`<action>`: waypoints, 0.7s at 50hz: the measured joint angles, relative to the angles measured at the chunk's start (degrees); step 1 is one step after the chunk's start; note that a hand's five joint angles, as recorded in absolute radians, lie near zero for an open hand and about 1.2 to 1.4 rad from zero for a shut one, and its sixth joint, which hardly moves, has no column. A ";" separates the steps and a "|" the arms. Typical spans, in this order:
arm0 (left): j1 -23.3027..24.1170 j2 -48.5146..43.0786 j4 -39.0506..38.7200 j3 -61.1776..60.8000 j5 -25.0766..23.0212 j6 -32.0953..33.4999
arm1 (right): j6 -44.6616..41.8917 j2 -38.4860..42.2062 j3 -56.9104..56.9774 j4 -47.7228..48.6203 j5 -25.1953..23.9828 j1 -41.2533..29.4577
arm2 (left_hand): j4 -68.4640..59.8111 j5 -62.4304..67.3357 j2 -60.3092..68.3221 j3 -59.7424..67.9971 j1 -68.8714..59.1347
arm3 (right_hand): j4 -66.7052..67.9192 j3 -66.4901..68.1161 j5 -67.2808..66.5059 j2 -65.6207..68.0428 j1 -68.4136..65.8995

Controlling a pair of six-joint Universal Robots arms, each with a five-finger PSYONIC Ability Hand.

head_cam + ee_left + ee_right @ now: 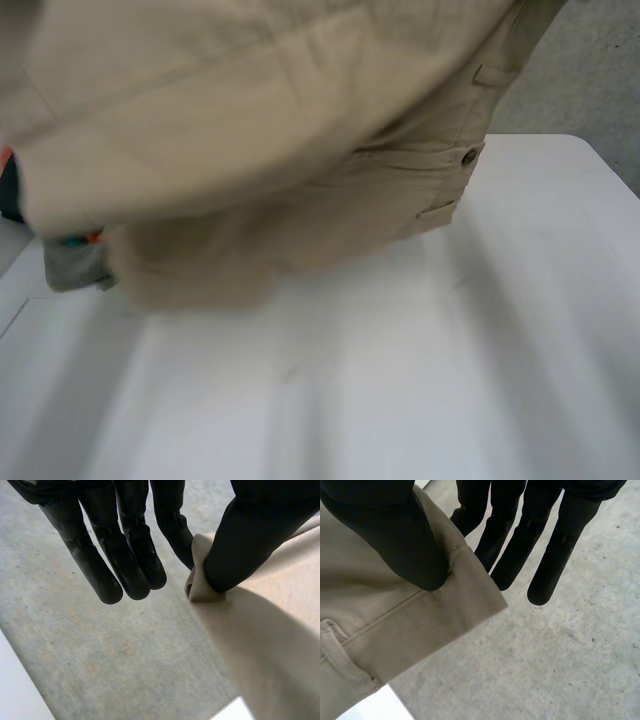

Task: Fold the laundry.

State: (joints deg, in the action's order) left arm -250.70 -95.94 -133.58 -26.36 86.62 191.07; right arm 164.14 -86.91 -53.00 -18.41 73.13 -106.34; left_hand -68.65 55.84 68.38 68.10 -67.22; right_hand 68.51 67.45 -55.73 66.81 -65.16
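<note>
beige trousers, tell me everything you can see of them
The beige trousers look like woven twill, with a stitched waistband, a belt loop and a dark button. They are held up, hanging over the white table. The left hand pinches a bunched edge between thumb and finger; the right hand pinches a waistband corner.

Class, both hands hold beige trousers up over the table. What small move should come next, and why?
Probably lower both hands and spread the trousers flat on the table. The left hand pinches an edge, the right hand the waistband corner, and the cloth hangs bunched, too rumpled to fold.
</note>
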 measured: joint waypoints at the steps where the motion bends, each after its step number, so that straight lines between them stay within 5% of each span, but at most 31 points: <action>1: -0.25 -0.96 0.08 1.48 0.09 -0.22 | 0.44 0.23 0.48 -0.08 -0.21 0.18 | 0.00 0.00 0.00 0.00 0.00 | 0.00 0.00 0.00 0.00 0.00; 7: -0.51 -9.88 -1.12 7.07 1.66 -0.83 | 3.52 6.62 3.41 0.69 0.37 -1.00 | 0.00 0.00 0.03 0.08 0.00 | 0.01 0.62 -0.81 0.00 0.00; 17: 1.20 -38.65 -10.70 9.80 3.84 -1.78 | 0.97 25.26 0.14 12.16 15.70 -9.10 | 0.00 0.00 0.04 0.13 0.00 | 0.16 0.63 -1.31 0.00 0.00; 20: 1.13 -45.37 -15.78 11.27 5.15 -2.06 | -0.29 28.90 -2.66 22.80 21.45 -10.82 | 0.00 0.00 0.04 0.14 0.00 | -7.52 -7.00 5.85 -7.32 7.86; 23: 0.52 -50.86 -21.48 13.76 6.67 -2.59 | -1.69 31.94 -5.38 36.39 25.64 -12.27 | 35.56 -33.04 -36.41 -34.49 39.89 | -40.06 -39.88 39.57 -42.50 41.43; 25: -0.12 -52.27 -24.49 15.06 7.42 -3.23 | -3.43 33.47 -6.64 43.96 26.99 -13.05 | 54.46 -50.91 -53.82 -53.24 56.09 | -53.75 -53.19 51.41 -53.47 51.86; 31: -1.52 -48.68 -27.32 13.61 8.13 -5.16 | -7.05 33.79 -7.69 47.35 27.14 -13.73 | 57.37 -53.28 -56.82 -56.07 56.39 | -56.39 -55.62 53.33 -55.23 52.82; 35: -1.91 -39.34 -27.32 4.53 7.92 -4.71 | -7.64 30.52 -8.45 37.19 24.54 -13.58 | 57.37 -53.28 -56.82 -56.08 56.39 | -56.39 -55.62 53.33 -55.23 52.82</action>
State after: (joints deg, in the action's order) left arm -252.61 -135.28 -160.90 -21.83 94.54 186.36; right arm 156.50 -56.39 -61.45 18.78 97.67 -119.93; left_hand -11.28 2.56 11.56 12.03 -10.84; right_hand 12.12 11.83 -2.40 11.59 -12.34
